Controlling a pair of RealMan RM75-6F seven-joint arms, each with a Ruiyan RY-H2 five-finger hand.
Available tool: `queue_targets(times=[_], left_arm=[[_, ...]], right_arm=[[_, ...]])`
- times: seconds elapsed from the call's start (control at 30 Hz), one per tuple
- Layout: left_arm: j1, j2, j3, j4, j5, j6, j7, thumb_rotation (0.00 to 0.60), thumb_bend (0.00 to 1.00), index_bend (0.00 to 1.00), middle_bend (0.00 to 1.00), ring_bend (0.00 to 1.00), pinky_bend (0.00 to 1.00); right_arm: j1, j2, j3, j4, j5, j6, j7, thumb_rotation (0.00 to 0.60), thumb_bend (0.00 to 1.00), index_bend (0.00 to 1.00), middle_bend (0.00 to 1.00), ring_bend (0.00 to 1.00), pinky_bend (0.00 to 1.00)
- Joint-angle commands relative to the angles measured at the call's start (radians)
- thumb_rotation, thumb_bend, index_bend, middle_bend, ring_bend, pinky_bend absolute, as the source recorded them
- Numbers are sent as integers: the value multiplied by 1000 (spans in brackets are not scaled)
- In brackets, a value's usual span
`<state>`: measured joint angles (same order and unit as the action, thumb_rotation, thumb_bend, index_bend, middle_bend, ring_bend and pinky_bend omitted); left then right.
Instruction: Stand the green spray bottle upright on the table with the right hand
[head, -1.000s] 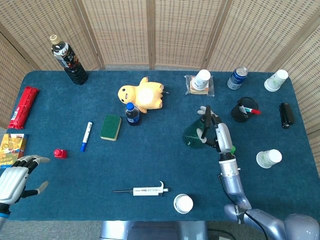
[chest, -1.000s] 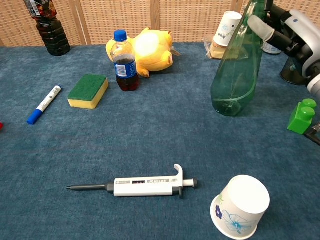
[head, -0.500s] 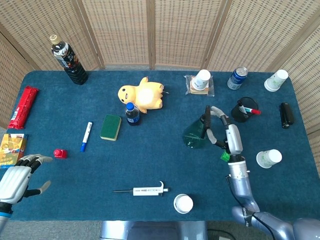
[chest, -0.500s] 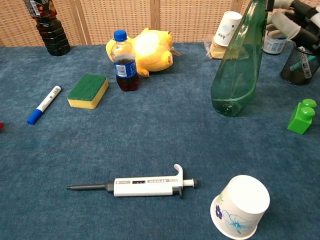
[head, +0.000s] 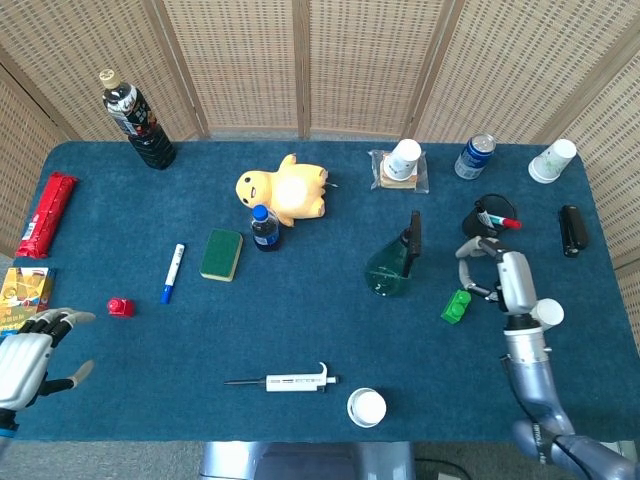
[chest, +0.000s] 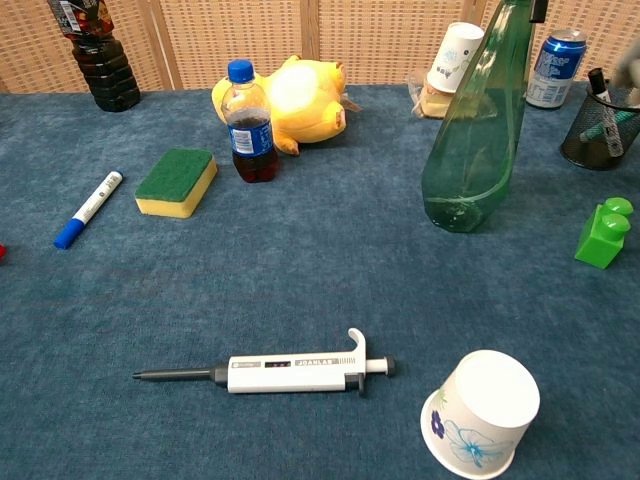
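Observation:
The green spray bottle (head: 393, 265) stands upright on the blue table, its black nozzle on top; the chest view shows its clear green body (chest: 475, 130) standing free, with nothing touching it. My right hand (head: 500, 272) hangs to the right of the bottle, a clear gap away, fingers apart and holding nothing. At the table's front left corner my left hand (head: 30, 355) is empty, with its fingers spread.
A green block (head: 455, 305) lies between the bottle and my right hand. A paper cup (head: 545, 313) sits just beside that hand, and a black pen cup (head: 487, 220) behind it. Near the front edge lie a pipette (chest: 270, 373) and an upside-down paper cup (chest: 480, 412).
My right hand has let go of the spray bottle and drawn away to the right, leaving the chest view. The bottle stays standing. The left hand barely moved.

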<state>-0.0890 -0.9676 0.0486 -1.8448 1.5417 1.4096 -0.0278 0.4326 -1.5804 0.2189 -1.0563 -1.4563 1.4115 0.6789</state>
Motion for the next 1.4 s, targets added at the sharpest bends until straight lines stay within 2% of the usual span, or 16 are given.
queue_targets(times=[0.03, 0.27, 0.4, 0.57, 0.73, 0.97, 1.4], left_arm=[[11, 6, 1, 2, -9, 10, -5, 600, 327, 258, 314, 226, 192], [29, 10, 4, 15, -33, 18, -22, 600, 328, 260, 316, 226, 194], [40, 3, 4, 31, -57, 18, -23, 600, 327, 261, 317, 227, 195], [57, -5, 5, 49, -76, 28, -23, 600, 328, 261, 317, 227, 195], [78, -10, 10, 71, -80, 43, -42, 600, 328, 261, 317, 228, 195], [110, -21, 18, 107, -82, 67, -87, 600, 328, 263, 317, 230, 196], [117, -16, 8, 115, -55, 83, -112, 600, 328, 270, 318, 230, 196]], right_arm=[[-18, 82, -20, -49, -14, -19, -3, 600, 545, 554, 566, 494, 540], [-28, 265, -75, -199, -17, -139, -76, 600, 527, 581, 576, 523, 568], [-33, 361, -106, -283, -1, -203, -233, 600, 517, 583, 570, 518, 561], [-69, 391, -99, -378, 76, -173, -522, 600, 491, 577, 568, 496, 535], [-108, 399, -84, -459, 126, -107, -672, 600, 476, 577, 567, 484, 533], [-158, 421, -68, -531, 153, -21, -762, 600, 465, 571, 565, 480, 533], [-207, 433, -65, -579, 152, 25, -773, 600, 453, 564, 564, 470, 533]])
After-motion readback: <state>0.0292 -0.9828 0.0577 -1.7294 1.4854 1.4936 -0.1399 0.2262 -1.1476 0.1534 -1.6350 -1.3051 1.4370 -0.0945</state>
